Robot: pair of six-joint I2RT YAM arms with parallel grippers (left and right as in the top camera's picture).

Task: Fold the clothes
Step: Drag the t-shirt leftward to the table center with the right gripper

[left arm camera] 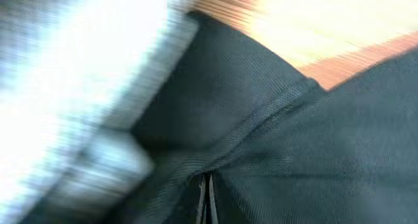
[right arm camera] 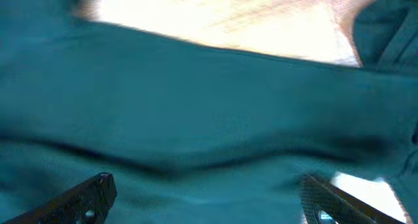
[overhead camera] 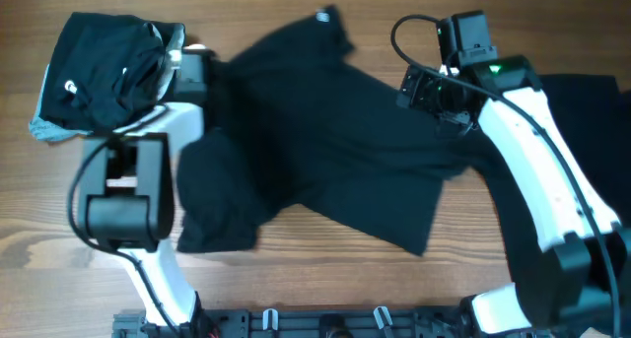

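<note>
From where I stood, a good deal was hard to make out. The left wrist view was smeared with blur, its left side only a pale grey-white streak, and the right wrist view gave the cloth a teal cast. The right arm's white link hid where the right side of the black T-shirt ended. Another black garment ran off the right edge of the counter.

The left pincer was closed to a thin line, its tips pressed together on a gathered fold of the black T-shirt just below a seam. The right pincer stood wide open over the shirt's flat cloth, one finger low at each side of the view. I could not tell whether they touched the cloth.

The T-shirt lay spread crookedly across the middle of the counter, its white tag at the far edge. At the far left sat a pile of dark clothes, with a grey-blue piece peeking from beneath it. The left arm stood between that pile and the shirt, overlapping the shirt's left sleeve.
</note>
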